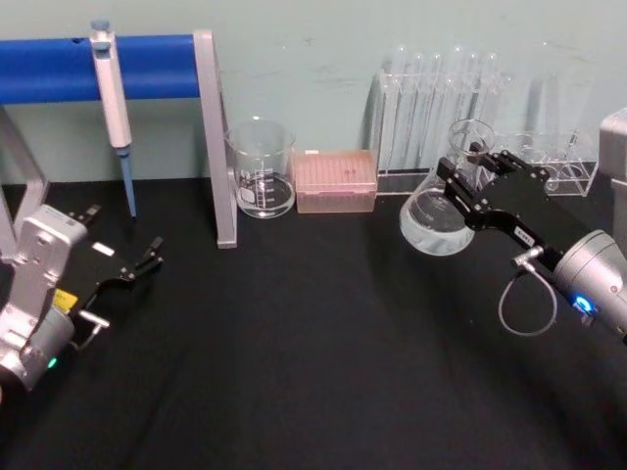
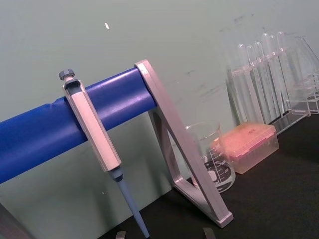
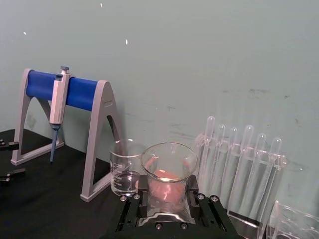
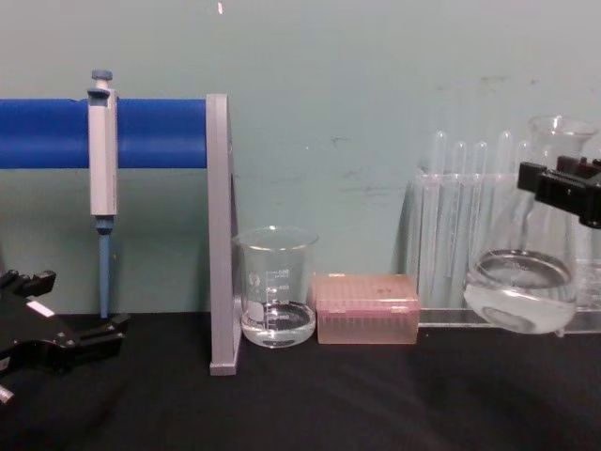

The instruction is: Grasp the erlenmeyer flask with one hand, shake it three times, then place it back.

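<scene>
The erlenmeyer flask [image 1: 436, 220] is clear glass with a little liquid in its wide base. It hangs tilted just above the black table at the right rear, in front of the test tubes. My right gripper [image 1: 465, 176] is shut on its narrow neck. The chest view shows the flask [image 4: 521, 282] from the side, with the right gripper [image 4: 563, 188] clamping the neck high up. From the right wrist, I look down on the flask's flared mouth [image 3: 169, 164] between the black jaws. My left gripper [image 1: 122, 240] rests open at the table's left, holding nothing.
A glass beaker [image 1: 262, 168] and a pink tip box [image 1: 336, 181] stand at the back centre. A rack of test tubes [image 1: 441, 108] is behind the flask. A pipette [image 1: 113, 98] hangs on the blue-barred stand [image 1: 211, 137] at the back left.
</scene>
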Controlling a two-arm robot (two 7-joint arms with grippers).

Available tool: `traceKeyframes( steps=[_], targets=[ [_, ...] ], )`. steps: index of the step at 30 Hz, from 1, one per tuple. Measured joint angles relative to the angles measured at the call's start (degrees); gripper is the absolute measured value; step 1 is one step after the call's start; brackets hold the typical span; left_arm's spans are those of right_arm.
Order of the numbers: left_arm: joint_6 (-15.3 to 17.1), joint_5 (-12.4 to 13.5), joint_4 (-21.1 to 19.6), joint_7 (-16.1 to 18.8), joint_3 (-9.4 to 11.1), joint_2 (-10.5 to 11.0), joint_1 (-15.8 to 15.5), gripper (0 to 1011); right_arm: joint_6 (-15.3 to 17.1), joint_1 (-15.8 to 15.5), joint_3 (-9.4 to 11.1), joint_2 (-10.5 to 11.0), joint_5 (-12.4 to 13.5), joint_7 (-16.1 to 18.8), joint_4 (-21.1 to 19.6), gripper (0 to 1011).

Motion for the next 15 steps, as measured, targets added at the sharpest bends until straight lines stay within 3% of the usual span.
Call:
traceKeyframes(
  steps=[8,15],
  targets=[
    [0.0,0.0,0.0,0.0,0.0,0.0,0.0,1001,0.4,0.3,0.2,-0.6,-0.9,1.6,0.7,453],
    [0.0,0.0,0.0,0.0,0.0,0.0,0.0,1001,0.4,2.0,-0.9,-0.9,-1.0,6.8,1.9,456]
  ],
)
